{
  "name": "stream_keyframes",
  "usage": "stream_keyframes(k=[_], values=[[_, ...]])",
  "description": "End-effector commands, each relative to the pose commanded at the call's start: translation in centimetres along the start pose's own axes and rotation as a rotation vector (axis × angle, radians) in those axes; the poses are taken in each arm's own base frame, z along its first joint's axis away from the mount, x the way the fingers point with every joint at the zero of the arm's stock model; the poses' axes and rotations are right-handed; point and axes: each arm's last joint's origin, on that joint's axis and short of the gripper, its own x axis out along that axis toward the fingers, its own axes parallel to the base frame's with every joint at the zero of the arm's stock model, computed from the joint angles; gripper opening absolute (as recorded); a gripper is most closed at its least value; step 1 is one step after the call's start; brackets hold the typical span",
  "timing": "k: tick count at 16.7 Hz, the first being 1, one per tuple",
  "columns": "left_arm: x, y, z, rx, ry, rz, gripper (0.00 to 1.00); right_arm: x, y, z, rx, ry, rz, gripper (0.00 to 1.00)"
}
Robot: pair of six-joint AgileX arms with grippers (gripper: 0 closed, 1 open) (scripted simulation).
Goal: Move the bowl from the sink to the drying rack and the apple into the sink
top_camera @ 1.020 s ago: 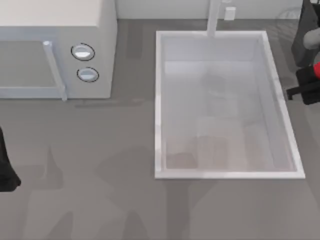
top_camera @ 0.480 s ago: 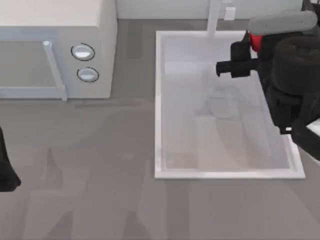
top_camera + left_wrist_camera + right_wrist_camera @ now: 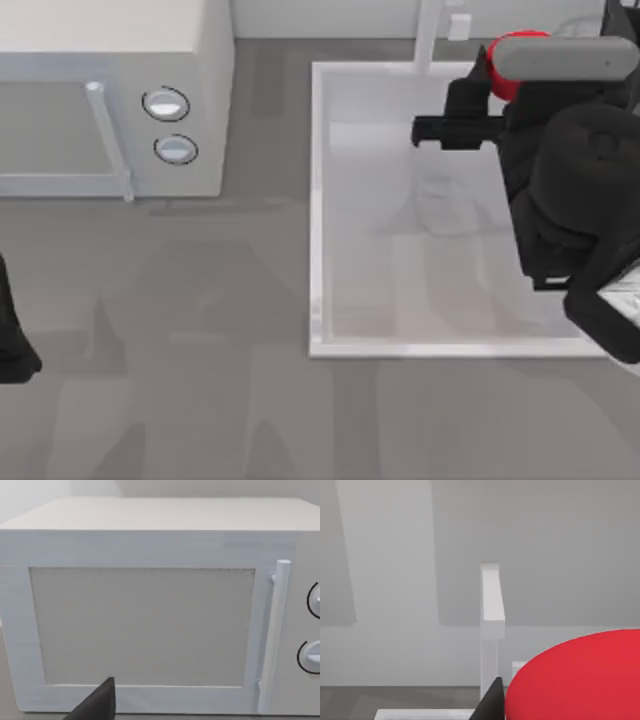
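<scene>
1. My right gripper (image 3: 452, 128) is over the far part of the sink (image 3: 316, 200), near the faucet post (image 3: 428, 35). The bulky black right arm covers the sink's right side in the top view.

2. The apple (image 3: 510, 62) shows as a bright red rounded shape just behind the black fingers, above the far rim of the sink. In the right wrist view the apple (image 3: 580, 677) is very near the camera, with 1 dark finger (image 3: 492, 702) touching its edge. I judge the fingers are closed around the apple, and that it is carried above the basin, not yet lying in it.

3. The basin floor that I can see is bare and white. I find no blue bowl there, so I judge the bowl part is probably done, but I cannot confirm that it sits on the rack.

4. A faint pale wire curve at the far right corner may be the drying rack (image 3: 578, 24). The arm hides most of it, and I cannot tell what it holds.

5. What is left, in my judgement: lower the apple into the sink, release it, and pull the right arm away.

6. My left arm (image 3: 12, 335) is parked at the left edge of the desk (image 3: 200, 350), facing the white microwave (image 3: 150, 610). 1 dark fingertip shows at that view's edge; I cannot tell the state of these fingers.
</scene>
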Motion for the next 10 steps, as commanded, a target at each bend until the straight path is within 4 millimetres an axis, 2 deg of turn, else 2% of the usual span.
stream_keyframes(k=[5, 7, 10], values=[[0.0, 0.0, 0.0, 0.000, 0.000, 0.000, 1.00, 0.2, 0.0, -0.3, -0.001, 0.002, 0.000, 0.00], [0.0, 0.0, 0.0, 0.000, 0.000, 0.000, 1.00, 0.5, 0.4, -1.7, -0.005, 0.006, 0.001, 0.00], [0.0, 0.0, 0.0, 0.000, 0.000, 0.000, 1.00, 1.0, 0.9, -5.3, -0.010, 0.012, -0.003, 0.00]])
